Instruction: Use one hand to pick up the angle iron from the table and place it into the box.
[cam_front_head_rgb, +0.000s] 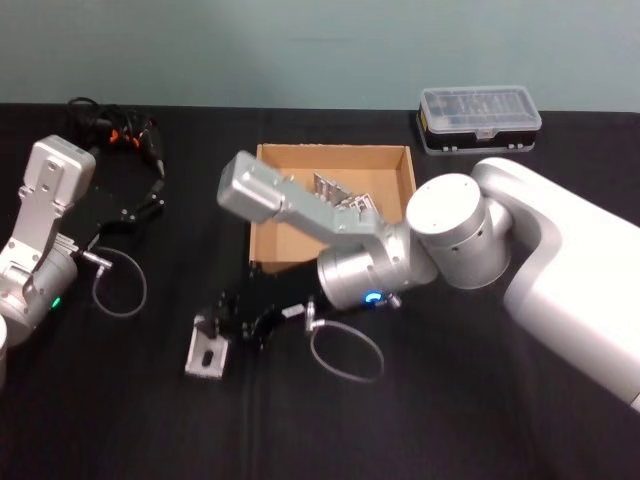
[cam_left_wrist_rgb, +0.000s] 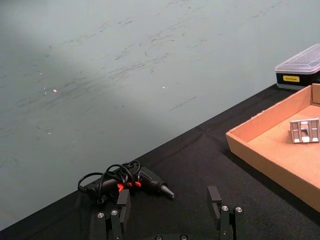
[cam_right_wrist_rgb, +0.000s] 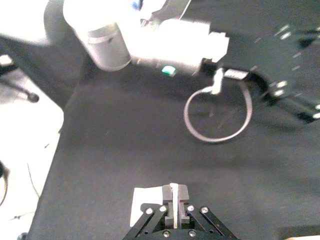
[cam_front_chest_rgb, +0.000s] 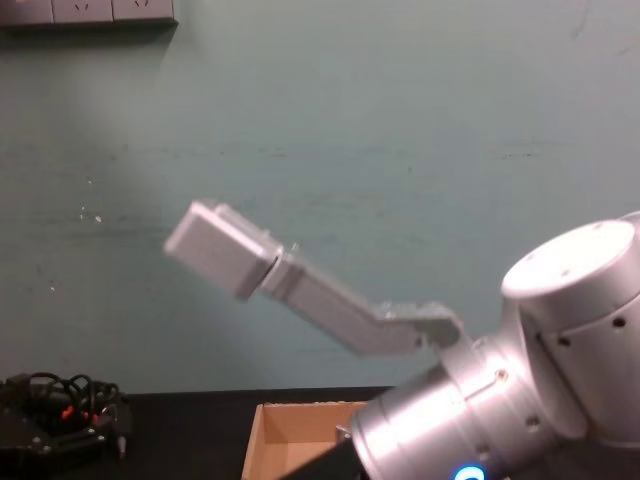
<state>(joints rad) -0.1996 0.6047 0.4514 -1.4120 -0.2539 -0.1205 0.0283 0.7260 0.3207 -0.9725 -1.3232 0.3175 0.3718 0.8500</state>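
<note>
Your right gripper, lower left of centre in the head view, pinches the angle iron upright flange. Lift it straight off the table before swinging toward the box. The left gripper idles, spread.

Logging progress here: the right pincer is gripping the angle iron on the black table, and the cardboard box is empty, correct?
Not quite. The box already holds an angle iron, as the left wrist view shows. The right pincer does grip another angle iron on the table.
</note>
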